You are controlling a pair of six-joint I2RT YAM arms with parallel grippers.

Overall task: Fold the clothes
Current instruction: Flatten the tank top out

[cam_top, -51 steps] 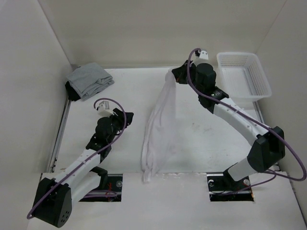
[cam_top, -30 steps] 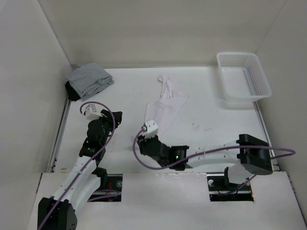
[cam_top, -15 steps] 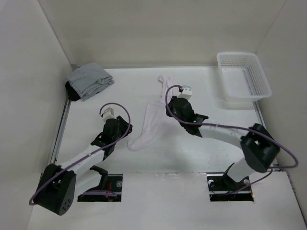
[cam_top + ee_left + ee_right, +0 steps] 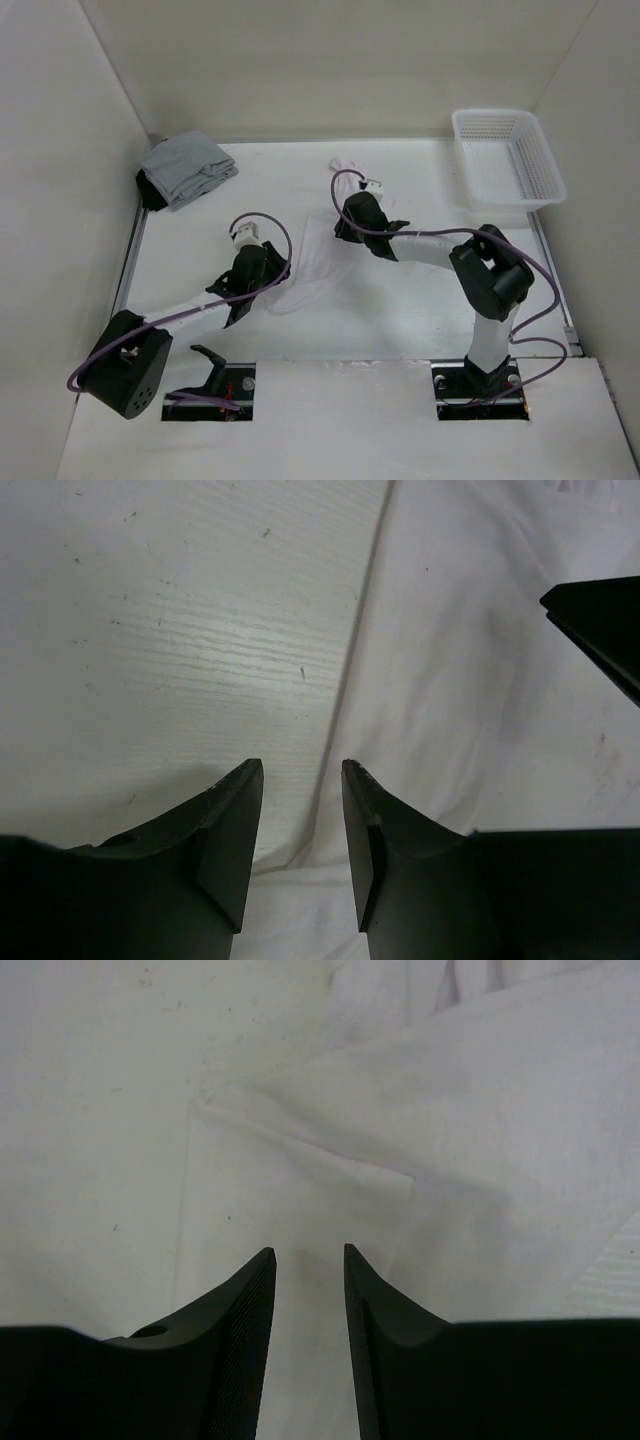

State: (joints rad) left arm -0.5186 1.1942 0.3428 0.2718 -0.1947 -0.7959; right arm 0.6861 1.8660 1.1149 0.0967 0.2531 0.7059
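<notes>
Clothes (image 4: 470, 680) on scuffed white table (image 4: 190, 235) between pale walls (image 4: 300, 60); left tool (image 4: 300, 770) and right tool (image 4: 310, 1252) unclenched, empty.

1. Clothes (image 4: 312, 262) lie mid-tabletop (image 4: 420, 300), running from far centre to near left.
2. Cloth bundle (image 4: 185, 168) in far left corner.
3. Basket (image 4: 508, 160) in far right corner, well apart from clothes.
4. Left gripper (image 4: 278, 272) at clothes' near end, right gripper (image 4: 343, 230) over their far part.

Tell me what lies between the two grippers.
The white garment stretches between the left gripper and the right gripper; the top view shows it.
</notes>
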